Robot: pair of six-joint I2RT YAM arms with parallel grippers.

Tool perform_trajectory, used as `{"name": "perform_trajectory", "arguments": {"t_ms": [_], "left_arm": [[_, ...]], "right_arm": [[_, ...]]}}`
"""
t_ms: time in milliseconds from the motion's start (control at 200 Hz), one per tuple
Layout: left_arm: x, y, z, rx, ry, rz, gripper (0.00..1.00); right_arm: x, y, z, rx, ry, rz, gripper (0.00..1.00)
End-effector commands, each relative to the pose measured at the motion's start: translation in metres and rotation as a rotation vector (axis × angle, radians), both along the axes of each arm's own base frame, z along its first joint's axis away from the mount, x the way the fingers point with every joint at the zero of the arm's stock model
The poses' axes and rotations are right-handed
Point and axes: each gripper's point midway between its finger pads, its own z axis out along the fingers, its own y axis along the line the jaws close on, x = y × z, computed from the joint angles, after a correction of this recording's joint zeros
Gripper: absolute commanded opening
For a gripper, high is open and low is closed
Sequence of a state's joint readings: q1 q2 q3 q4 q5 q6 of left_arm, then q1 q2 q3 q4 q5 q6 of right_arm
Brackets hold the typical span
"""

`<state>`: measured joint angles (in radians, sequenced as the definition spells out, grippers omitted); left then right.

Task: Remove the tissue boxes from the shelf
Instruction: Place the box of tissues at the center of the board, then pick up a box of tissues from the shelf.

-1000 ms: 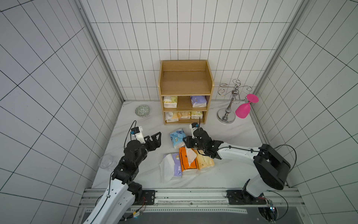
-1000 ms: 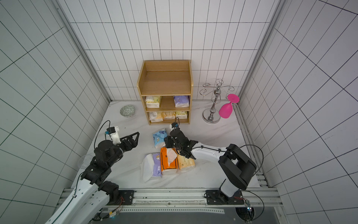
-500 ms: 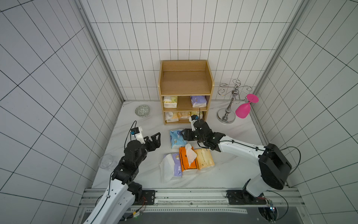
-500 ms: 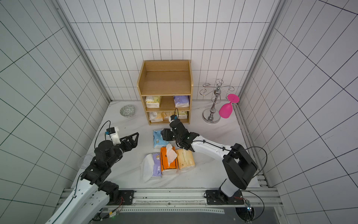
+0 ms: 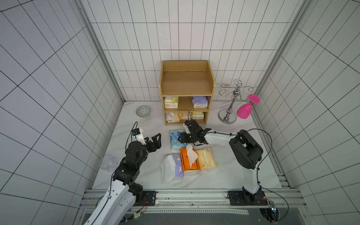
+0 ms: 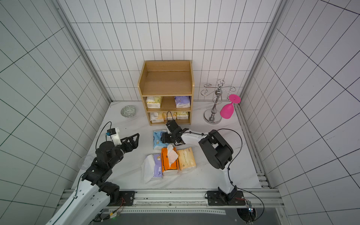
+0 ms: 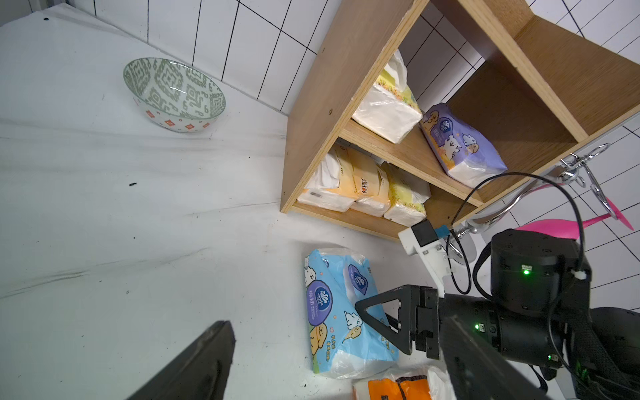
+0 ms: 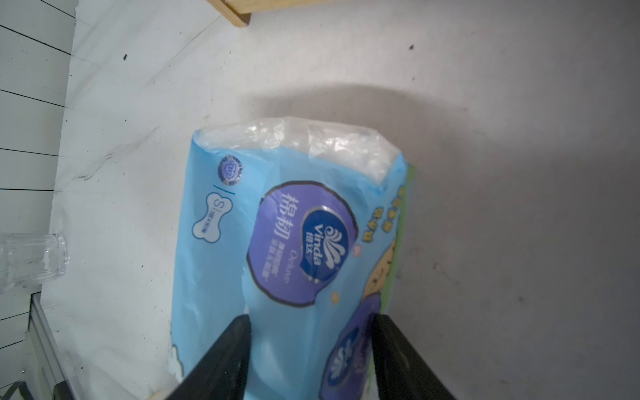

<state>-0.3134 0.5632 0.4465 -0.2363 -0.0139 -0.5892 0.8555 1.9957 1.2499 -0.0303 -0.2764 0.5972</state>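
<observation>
Well, the right gripper (image 5: 181,138) straddled the blue pack (image 5: 174,144), grip uncertain; the packs (image 5: 185,116) on the shelf (image 5: 187,83) lay at its twelve o'clock, farther from the wide-open left gripper (image 5: 158,141).

left gripper (image 5: 158,141) wide, right gripper (image 5: 180,138) ajar

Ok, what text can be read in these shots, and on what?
"Vinda": blue pack, oval logo.
"Deluxe": same logo.
"S": its bone-shaped badge.
Chinese characters beside the logo: too unclear to quote.
Logo on purple pack, print on peach packs: too small.
</observation>
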Motion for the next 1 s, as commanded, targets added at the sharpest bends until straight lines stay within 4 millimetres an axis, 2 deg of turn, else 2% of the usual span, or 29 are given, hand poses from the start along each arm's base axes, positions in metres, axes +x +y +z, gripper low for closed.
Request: {"name": "perform_trajectory", "arguments": {"t_ms": [0,235,355,465,570,650,755,865,994], "left_arm": [[0.002,0.002,0.002,0.014,-0.024,0.011,0.97],[0.003,0.002,0.003,0.009,-0.030,0.012,0.97],[0.004,0.002,0.007,0.006,-0.040,0.014,0.97],[0.006,0.002,0.011,0.001,-0.051,0.020,0.97],[0.013,0.001,0.019,-0.001,-0.067,0.027,0.97],[0.023,0.001,0.025,0.012,-0.082,0.037,0.97],[0.045,0.003,0.032,0.022,-0.074,0.061,0.98],[0.067,0.008,0.035,0.007,-0.045,0.093,0.98],[0.083,0.008,0.036,-0.005,-0.065,0.090,0.98]], "right_arm": [[-0.009,0.029,0.023,0.092,-0.011,0.046,0.59],[-0.023,0.035,0.021,0.111,0.019,0.043,0.57],[-0.025,0.037,0.032,0.174,0.015,0.037,0.59],[-0.017,0.026,0.061,0.256,-0.037,0.000,0.60],[-0.007,0.008,0.115,0.394,-0.145,-0.055,0.60],[0.000,-0.008,0.153,0.438,-0.236,-0.098,0.60],[0.014,-0.021,0.191,0.469,-0.342,-0.154,0.60],[0.038,-0.027,0.217,0.511,-0.419,-0.227,0.59],[0.066,-0.023,0.232,0.580,-0.467,-0.273,0.59]]}}
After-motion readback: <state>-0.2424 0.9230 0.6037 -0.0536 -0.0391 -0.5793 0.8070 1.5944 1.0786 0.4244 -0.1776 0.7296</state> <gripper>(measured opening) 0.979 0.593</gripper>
